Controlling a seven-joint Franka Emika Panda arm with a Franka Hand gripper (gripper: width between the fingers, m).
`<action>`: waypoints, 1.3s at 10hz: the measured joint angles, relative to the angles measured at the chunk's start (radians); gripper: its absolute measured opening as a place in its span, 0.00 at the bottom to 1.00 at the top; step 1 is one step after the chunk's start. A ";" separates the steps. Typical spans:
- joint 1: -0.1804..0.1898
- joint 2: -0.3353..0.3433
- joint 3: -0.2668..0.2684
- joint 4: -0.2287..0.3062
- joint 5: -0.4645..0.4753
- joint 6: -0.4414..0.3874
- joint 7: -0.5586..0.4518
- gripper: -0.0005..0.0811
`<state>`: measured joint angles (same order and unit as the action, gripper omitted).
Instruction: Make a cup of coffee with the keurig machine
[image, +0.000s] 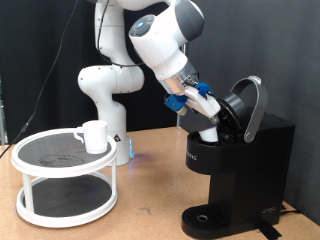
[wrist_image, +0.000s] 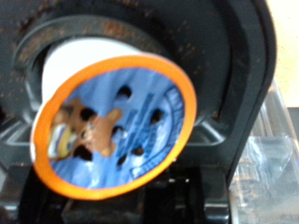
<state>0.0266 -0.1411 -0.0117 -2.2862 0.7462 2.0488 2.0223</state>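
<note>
The keurig machine (image: 245, 150) stands at the exterior view's right with its rounded lid (image: 247, 105) hinged open. My gripper (image: 208, 127) reaches down into the open top and is wide open above a small white pod (wrist_image: 112, 126) with a blue, orange-rimmed top. In the wrist view the pod sits tilted at the mouth of the round, coffee-stained pod chamber (wrist_image: 210, 56); my fingers do not show there. The cup (image: 94, 136), a plain white mug, stands on the top tier of a white round stand (image: 40, 165) at the exterior view's left, far from the gripper.
The robot's white base (image: 105, 85) stands behind the stand. The machine's round drip base (image: 205, 219) has nothing on it. The wooden table top (image: 140, 215) lies between stand and machine. A black curtain hangs behind.
</note>
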 joint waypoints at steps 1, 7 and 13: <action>0.000 0.000 0.001 -0.004 -0.014 0.000 0.010 0.91; 0.000 0.008 0.004 -0.059 -0.064 0.073 0.016 0.91; -0.007 -0.044 -0.042 -0.065 0.078 0.065 -0.065 0.91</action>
<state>0.0198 -0.1853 -0.0537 -2.3513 0.8246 2.1142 1.9575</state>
